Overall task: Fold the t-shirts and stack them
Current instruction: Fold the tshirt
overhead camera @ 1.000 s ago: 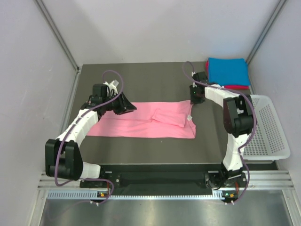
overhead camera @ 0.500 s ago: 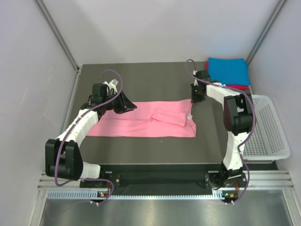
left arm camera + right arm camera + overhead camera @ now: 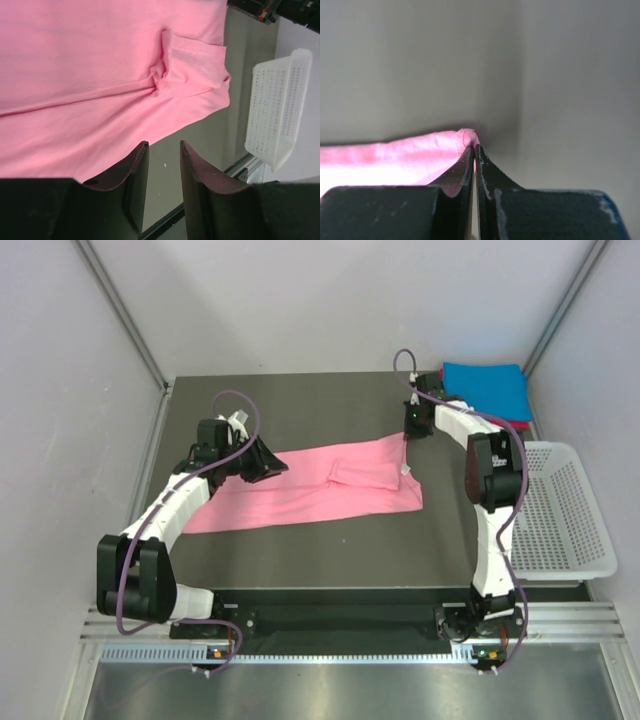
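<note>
Right jaws clamp a far corner of the pink shirt, dragging it away from the table's near edge; left jaws stand open.

The table is seen whole from high above its near edge. The pink t-shirt is shared by all views, framed closely from both wrists.

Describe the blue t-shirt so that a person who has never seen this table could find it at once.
Look at the dark table, then at its far right corner, just beyond the white mesh basket. There the blue t-shirt lies folded on top of a folded magenta-red t-shirt. It is the only bright blue cloth, while the pink t-shirt lies spread out in the middle.
</note>
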Controlling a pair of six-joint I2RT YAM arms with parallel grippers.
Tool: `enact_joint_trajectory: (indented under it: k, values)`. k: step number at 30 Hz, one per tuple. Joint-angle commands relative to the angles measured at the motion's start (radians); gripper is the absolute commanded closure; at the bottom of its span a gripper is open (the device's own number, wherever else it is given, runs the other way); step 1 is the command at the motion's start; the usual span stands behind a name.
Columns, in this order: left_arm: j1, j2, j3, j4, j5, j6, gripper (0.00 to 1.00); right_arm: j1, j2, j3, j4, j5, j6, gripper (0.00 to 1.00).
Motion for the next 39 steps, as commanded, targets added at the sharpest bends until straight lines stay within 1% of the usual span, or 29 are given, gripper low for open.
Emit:
enact_joint_trajectory:
  k: [1, 3, 6, 8, 11, 12, 15, 16, 19, 21, 22, 25, 27, 29, 30, 31, 32, 34, 35, 36, 37, 39]
  values:
    - [0.001, -0.034, 0.02, -0.008, -0.108, 0.0, 0.64, -0.021, 0.079, 0.136, -0.002, 0.043, -0.022, 1.0]
    - [0.001, -0.045, 0.027, -0.024, -0.151, 0.001, 0.64, -0.024, 0.126, 0.229, -0.018, 0.051, -0.022, 1.0]
    - [0.001, -0.066, 0.035, -0.058, -0.269, -0.008, 0.63, -0.028, 0.188, 0.351, -0.015, 0.066, 0.0, 1.0]
    - [0.001, -0.081, 0.012, -0.037, -0.336, -0.02, 0.63, -0.035, 0.232, 0.434, -0.004, 0.109, 0.027, 1.0]
    - [0.001, -0.123, -0.029, -0.011, -0.417, -0.029, 0.62, -0.049, 0.267, 0.48, 0.083, 0.103, 0.076, 1.0]
    - [0.001, -0.135, -0.036, -0.002, -0.433, -0.028, 0.62, -0.054, 0.271, 0.48, 0.153, 0.095, 0.099, 1.0]
    - [-0.008, -0.138, -0.046, -0.008, -0.491, -0.005, 0.63, -0.063, 0.291, 0.482, 0.269, 0.04, 0.13, 1.0]
    - [-0.013, -0.134, -0.043, -0.015, -0.507, 0.0, 0.63, -0.066, 0.303, 0.483, 0.336, 0.026, 0.136, 1.0]
    - [-0.02, -0.118, -0.037, -0.047, -0.531, 0.009, 0.63, -0.067, 0.324, 0.494, 0.447, -0.004, 0.153, 1.0]
    - [-0.024, -0.109, -0.042, -0.054, -0.519, -0.003, 0.63, -0.067, 0.359, 0.535, 0.464, -0.02, 0.168, 1.0]
    - [-0.028, -0.105, -0.045, -0.057, -0.513, -0.006, 0.63, -0.067, 0.387, 0.552, 0.505, -0.03, 0.172, 1.0]
    - [-0.042, -0.085, -0.036, -0.083, -0.51, -0.003, 0.64, -0.066, 0.435, 0.65, 0.518, -0.086, 0.172, 1.0]
    - [-0.047, -0.072, -0.02, -0.092, -0.495, 0.004, 0.64, -0.066, 0.435, 0.657, 0.505, -0.093, 0.165, 0.99]
    - [-0.047, -0.066, -0.002, -0.119, -0.467, 0.008, 0.64, -0.066, 0.398, 0.62, 0.499, -0.077, 0.165, 0.94]
    - [-0.047, -0.066, 0.0, -0.13, -0.461, 0.008, 0.65, -0.066, 0.377, 0.597, 0.502, -0.069, 0.162, 0.84]
    - [-0.047, -0.069, -0.005, -0.136, -0.47, 0.004, 0.65, -0.066, 0.334, 0.554, 0.504, -0.058, 0.159, 0.79]
    - [-0.047, -0.074, -0.019, -0.161, -0.488, -0.006, 0.64, -0.067, 0.314, 0.537, 0.499, -0.023, 0.156, 0.69]
    - [-0.044, -0.077, -0.028, -0.181, -0.53, -0.018, 0.64, -0.069, 0.271, 0.52, 0.476, -0.003, 0.152, 0.63]
    - [-0.039, -0.077, -0.022, -0.195, -0.563, -0.049, 0.64, -0.071, 0.233, 0.513, 0.434, 0.011, 0.152, 0.59]
    - [-0.036, -0.078, -0.019, -0.233, -0.605, -0.064, 0.63, -0.072, 0.211, 0.508, 0.386, 0.02, 0.156, 0.57]
    - [-0.034, -0.082, -0.016, -0.251, -0.628, -0.109, 0.63, -0.074, 0.162, 0.487, 0.361, 0.028, 0.162, 0.56]
    - [-0.013, -0.088, -0.014, -0.297, -0.662, -0.156, 0.63, -0.074, 0.104, 0.442, 0.325, 0.043, 0.179, 0.49]
